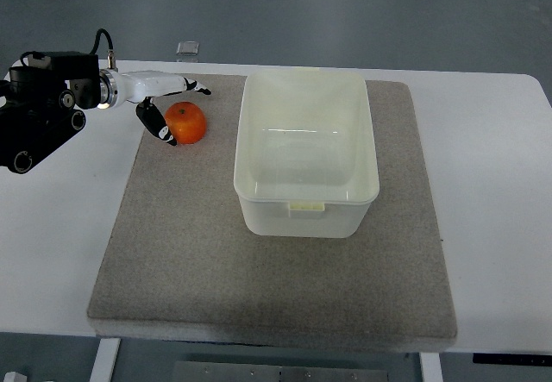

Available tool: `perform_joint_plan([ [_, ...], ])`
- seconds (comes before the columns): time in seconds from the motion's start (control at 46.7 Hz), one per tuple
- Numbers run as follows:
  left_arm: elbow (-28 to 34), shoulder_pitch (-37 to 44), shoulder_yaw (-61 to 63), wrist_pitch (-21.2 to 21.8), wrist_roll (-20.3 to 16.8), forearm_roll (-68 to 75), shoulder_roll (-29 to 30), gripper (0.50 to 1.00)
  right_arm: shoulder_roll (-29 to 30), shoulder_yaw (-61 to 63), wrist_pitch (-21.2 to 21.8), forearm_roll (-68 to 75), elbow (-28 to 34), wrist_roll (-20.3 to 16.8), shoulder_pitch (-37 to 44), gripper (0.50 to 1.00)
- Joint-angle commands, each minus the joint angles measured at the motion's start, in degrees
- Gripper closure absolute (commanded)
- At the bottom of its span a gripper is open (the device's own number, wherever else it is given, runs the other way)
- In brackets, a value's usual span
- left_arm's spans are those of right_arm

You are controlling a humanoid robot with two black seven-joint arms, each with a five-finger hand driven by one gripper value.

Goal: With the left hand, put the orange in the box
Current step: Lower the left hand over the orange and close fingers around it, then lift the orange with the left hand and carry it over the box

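The orange (186,122) rests on the grey mat (216,253), near its far left corner, left of the box (306,153) and clear of its wall. The left hand (164,106) brackets the orange with fingers spread: one finger extends behind it, another appears to touch its left side. The open box stands on the mat, which lies on the white tabletop (492,184).

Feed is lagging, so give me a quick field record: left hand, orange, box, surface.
left hand: fingers open around the orange, not closed
round orange fruit: on the mat, left of the box
translucent white plastic box: empty, upright, mid-mat
grey felt mat: on the white table
right hand: out of view
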Motion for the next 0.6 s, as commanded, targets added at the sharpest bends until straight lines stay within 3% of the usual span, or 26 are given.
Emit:
perform_joint_plan([
  [0.0, 0.2, 0.0, 0.9, 0.0, 0.0, 1.9, -0.7, 0.544, 0.0, 0.0, 0.0, 0.0, 0.0, 0.0, 0.0, 0.568],
  [0.193, 1.5, 0.0, 1.0, 0.0, 0.1, 3.8, -1.9, 0.619, 0.0, 0.0, 0.0, 0.0, 0.0, 0.0, 0.0, 0.568],
  [0.321, 1.9, 0.0, 1.0, 0.0, 0.1, 5.9, -2.1, 0.726, 0.0, 0.0, 0.0, 0.0, 0.0, 0.0, 0.0, 0.568],
  [0.428, 2.2, -0.2, 1.0, 0.0, 0.1, 8.0, -2.5, 0.885, 0.0, 0.0, 0.0, 0.1, 0.0, 0.0, 0.0, 0.568],
  [0.514, 2.5, -0.6, 0.9, 0.0, 0.1, 8.1, -2.5, 0.983, 0.0, 0.0, 0.0, 0.0, 0.0, 0.0, 0.0, 0.568],
  [0.578, 2.5, -1.5, 0.6, 0.0, 0.1, 8.0, -2.3, 1.0, 0.0, 0.0, 0.0, 0.0, 0.0, 0.0, 0.0, 0.568],
])
